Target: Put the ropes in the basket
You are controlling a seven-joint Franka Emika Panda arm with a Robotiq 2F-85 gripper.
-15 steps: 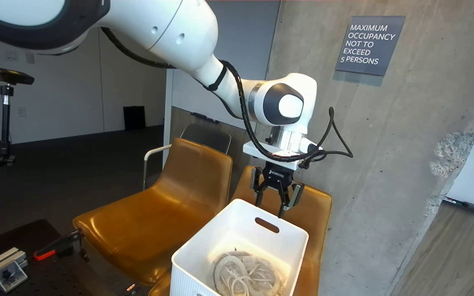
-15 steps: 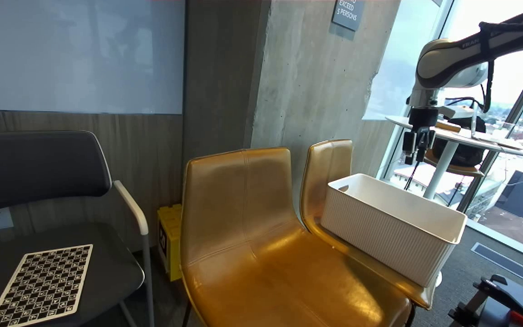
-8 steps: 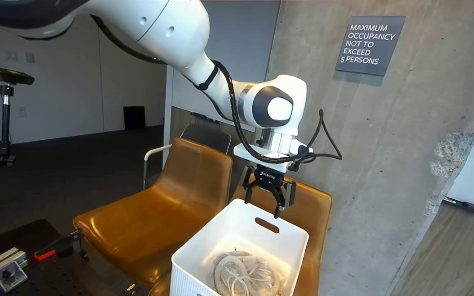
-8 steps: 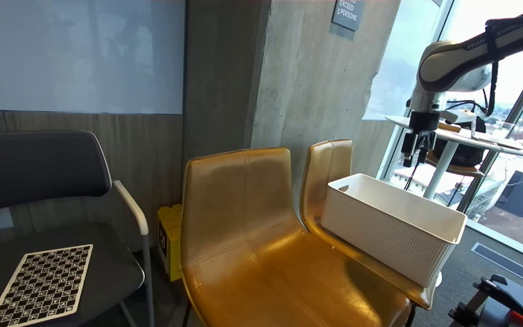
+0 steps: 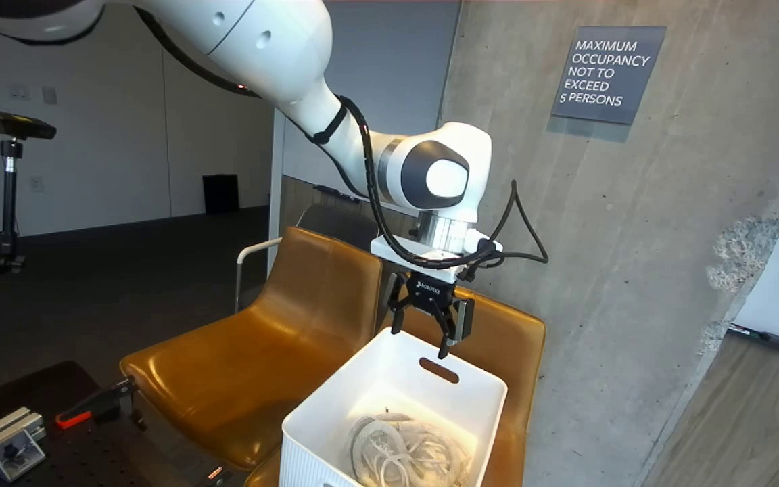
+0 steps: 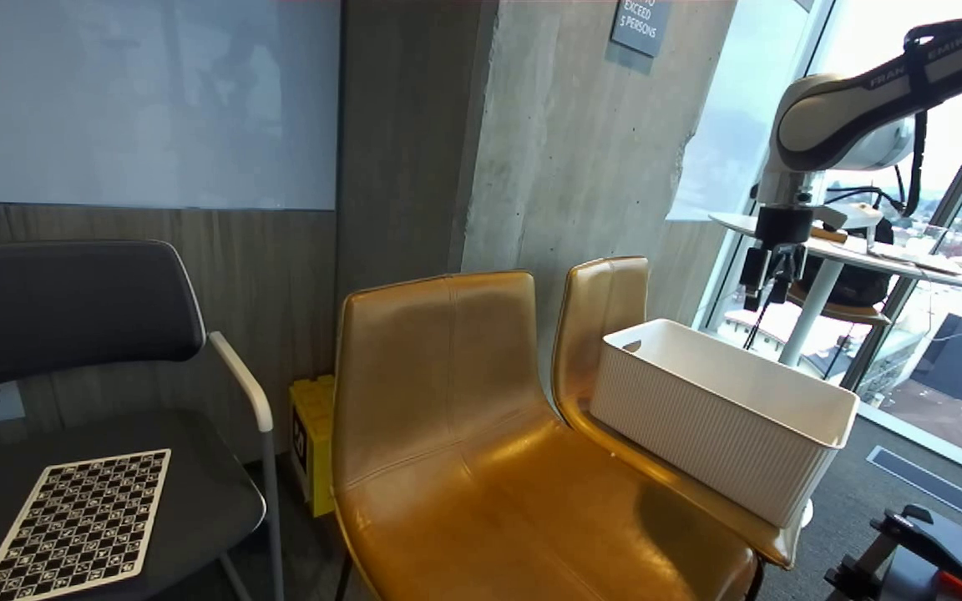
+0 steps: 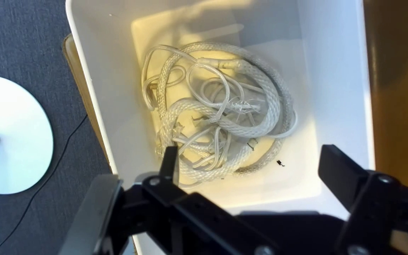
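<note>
The basket, a large white bin [image 5: 389, 372], stands on the seat of a brown chair; it shows in both exterior views [image 6: 698, 426] and in the wrist view [image 7: 335, 71]. The cream ropes [image 5: 399, 460] lie coiled in a loose tangle on its floor. They also show in the wrist view [image 7: 250, 132]; in an exterior view the basket's side hides them. My gripper [image 5: 420, 343] is open and empty, pointing down above the basket near its slotted end. It also shows in an exterior view [image 6: 765, 305] and in the wrist view [image 7: 249, 152], fingers wide apart, above the ropes.
A brown chair [image 5: 254, 345] stands beside the basket's chair [image 5: 525, 338]. A concrete wall [image 5: 633, 270] rises behind. A dark surface with a clamp [image 5: 95, 406] is at the lower left. A round white table [image 6: 823, 242] stands beyond the basket.
My open gripper has moved left in an exterior view, further over the basket, and slightly down in an exterior view. The ropes and the basket have not moved.
</note>
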